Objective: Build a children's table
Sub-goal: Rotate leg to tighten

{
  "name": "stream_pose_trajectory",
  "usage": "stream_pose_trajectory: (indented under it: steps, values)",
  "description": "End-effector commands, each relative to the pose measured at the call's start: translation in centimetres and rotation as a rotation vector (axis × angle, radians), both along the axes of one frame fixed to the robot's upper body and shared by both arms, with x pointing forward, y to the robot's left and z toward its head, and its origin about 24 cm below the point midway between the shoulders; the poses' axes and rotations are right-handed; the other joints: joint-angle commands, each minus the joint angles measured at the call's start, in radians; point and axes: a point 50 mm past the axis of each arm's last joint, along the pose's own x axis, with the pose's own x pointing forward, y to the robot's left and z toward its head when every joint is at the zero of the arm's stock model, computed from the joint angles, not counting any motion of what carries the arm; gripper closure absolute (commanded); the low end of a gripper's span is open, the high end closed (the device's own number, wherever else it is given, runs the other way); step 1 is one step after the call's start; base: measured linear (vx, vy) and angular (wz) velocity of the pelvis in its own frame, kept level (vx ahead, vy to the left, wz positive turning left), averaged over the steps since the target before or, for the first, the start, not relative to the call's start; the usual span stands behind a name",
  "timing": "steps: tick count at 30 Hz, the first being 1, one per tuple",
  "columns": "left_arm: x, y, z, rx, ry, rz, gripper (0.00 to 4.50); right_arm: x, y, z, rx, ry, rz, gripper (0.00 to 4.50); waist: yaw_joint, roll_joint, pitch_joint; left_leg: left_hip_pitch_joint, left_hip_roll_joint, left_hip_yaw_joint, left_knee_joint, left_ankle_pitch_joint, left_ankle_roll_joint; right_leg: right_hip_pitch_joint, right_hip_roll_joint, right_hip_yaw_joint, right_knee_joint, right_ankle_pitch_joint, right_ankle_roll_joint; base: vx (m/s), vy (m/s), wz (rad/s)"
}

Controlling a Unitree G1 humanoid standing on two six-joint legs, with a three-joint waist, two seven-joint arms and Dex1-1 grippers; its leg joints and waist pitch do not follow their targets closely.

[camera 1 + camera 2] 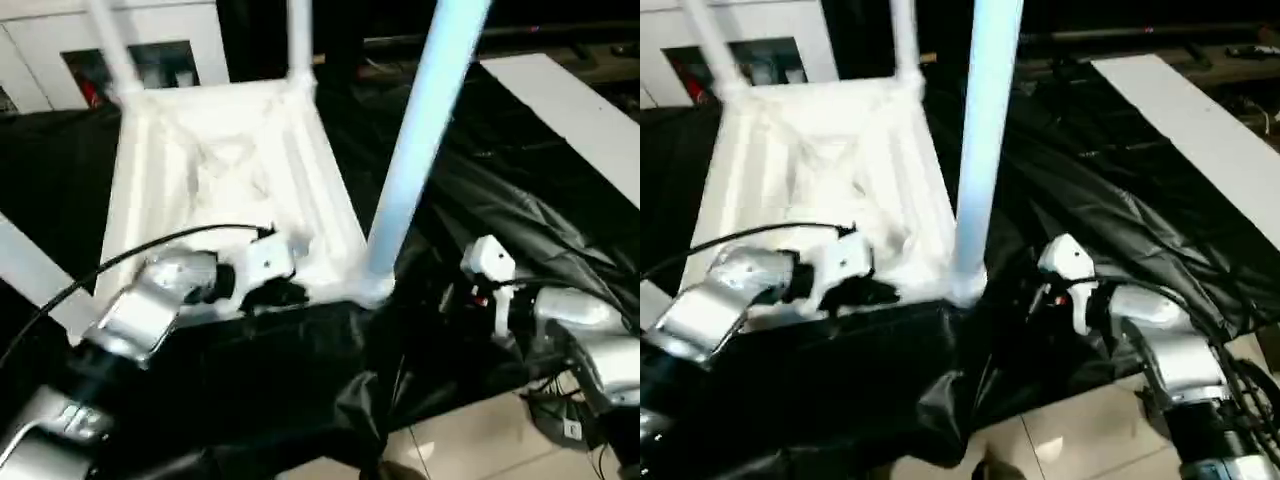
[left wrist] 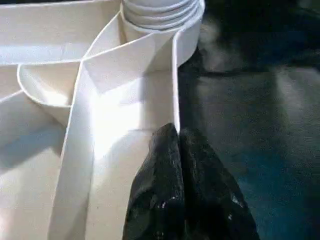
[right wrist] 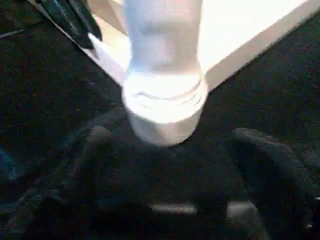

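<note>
- Left pincer was pressed shut, its two black fingertips together with the thin rim of the tabletop pinched between them near its near right corner.
- Right pincer stood well spread and empty, one dark finger on each side of the picture in its wrist view, just short of the flared base of the near right leg and not touching it.
- That leg rose upright from the near right corner socket, its ribbed collar seated in the round cup.
- Two more legs, the far left leg and the far right leg, stood in the far corners; a fourth rose from the near left corner, beside the left forearm.
- Tabletop lay upside down on the desk, which was draped in black sheeting, a little left of the middle of the scene.
- A white panel lay on the far right, well apart from the work.
- Judged step: the near right leg looked just seated and let go, with the left pincer steadying the tabletop.
- Next move would call for moving the right pincer in and closing it at the base of the near right leg.
</note>
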Motion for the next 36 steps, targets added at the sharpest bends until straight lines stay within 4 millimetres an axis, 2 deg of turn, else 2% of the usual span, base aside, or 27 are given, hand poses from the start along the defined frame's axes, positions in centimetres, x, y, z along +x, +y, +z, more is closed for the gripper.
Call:
stream_pose_trajectory:
  steps: [1, 3, 5, 10, 15, 20, 23, 25, 27, 30, 36]
  values:
    - [-1.3, -0.7, -1.6, 0.034, 0.085, -0.061, 4.5, -0.1, 0.8, 0.5, 0.001, -0.029, 0.048, 0.44, 0.0, 0.001, -0.057, 0.022, 0.038, 0.002, -0.05, -0.044, 0.146, 0.051, -0.045, 0.04, -0.047, 0.038, -0.321, 0.0, 0.0, 0.0]
    - [-1.5, -0.9, -1.5, 0.026, 0.094, -0.071, 4.5, 0.0, 1.1, 0.5, 0.013, -0.031, 0.056, 0.44, 0.004, 0.001, -0.056, 0.025, 0.038, 0.006, -0.052, -0.071, 0.116, 0.048, -0.042, 0.042, -0.047, 0.017, -0.312, 0.0, 0.0, 0.0]
    - [-1.6, -1.3, -1.6, 0.022, 0.096, -0.081, 4.5, 0.0, 1.5, 0.4, 0.023, -0.032, 0.065, 0.44, 0.004, -0.001, -0.057, 0.021, 0.037, 0.005, -0.052, -0.079, 0.106, 0.049, -0.043, 0.043, -0.046, 0.01, -0.304, 0.0, 0.0, 0.0]
    - [-1.8, -1.7, -1.8, 0.02, 0.095, -0.092, 4.5, 0.1, 2.2, -0.1, 0.005, -0.027, 0.1, 0.44, 0.004, -0.003, -0.059, 0.021, 0.033, 0.008, -0.051, -0.108, 0.085, 0.048, -0.043, 0.048, -0.049, -0.023, -0.283, 0.0, 0.0, 0.0]
    - [-1.7, -1.6, -1.8, 0.023, 0.095, -0.081, 4.5, 0.2, 2.4, -0.5, -0.007, -0.017, 0.119, 0.44, 0.005, -0.004, -0.063, 0.018, 0.031, 0.008, -0.047, -0.068, 0.1, 0.05, -0.04, 0.049, -0.042, 0.04, -0.287, 0.0, 0.0, 0.0]
    - [-1.8, -1.5, -1.9, 0.025, 0.099, -0.073, 4.5, 0.4, 2.7, -0.4, 0.017, -0.022, 0.117, 0.89, 0.004, -0.005, -0.064, 0.018, 0.03, 0.009, -0.045, -0.071, 0.107, 0.049, -0.041, 0.049, -0.042, 0.027, -0.289, 0.0, 0.0, 0.0]
    - [-1.8, -1.5, -1.9, 0.026, 0.101, -0.073, 4.5, 0.4, 2.7, -0.4, 0.019, -0.021, 0.122, 1.0, 0.005, -0.005, -0.065, 0.018, 0.03, 0.009, -0.044, -0.053, 0.111, 0.05, -0.04, 0.05, -0.039, 0.047, -0.29, 0.0, 0.0, 0.0]
    - [-1.9, -1.4, -2.0, 0.029, 0.107, -0.072, 4.5, 0.3, 2.8, -0.5, 0.022, -0.02, 0.126, 1.32, 0.005, -0.005, -0.066, 0.018, 0.029, 0.009, -0.042, -0.04, 0.12, 0.051, -0.039, 0.049, -0.037, 0.071, -0.294, 0.0, 0.0, 0.0]
    - [-1.9, -1.4, -2.1, 0.032, 0.11, -0.073, 4.5, 0.3, 2.9, -0.6, 0.024, -0.018, 0.129, 1.37, 0.005, -0.006, -0.066, 0.017, 0.029, 0.009, -0.042, -0.041, 0.122, 0.051, -0.039, 0.049, -0.037, 0.071, -0.296, 0.0, 0.0, 0.0]
    - [-1.9, -1.3, -2.2, 0.035, 0.114, -0.072, 4.5, 0.2, 2.9, -0.7, 0.026, -0.013, 0.136, 1.74, 0.005, -0.004, -0.066, 0.018, 0.03, 0.008, -0.042, -0.045, 0.121, 0.051, -0.039, 0.048, -0.037, 0.06, -0.295, 0.0, 0.0, 0.0]
    - [-2.0, -1.6, -2.8, 0.033, 0.136, -0.053, 4.5, 0.0, 3.0, -1.2, 0.045, -0.012, 0.099, 1.88, 0.005, -0.001, -0.063, 0.019, 0.03, 0.009, -0.043, -0.063, 0.114, 0.05, -0.039, 0.049, -0.04, 0.051, -0.297, 0.0, 0.0, 0.0]
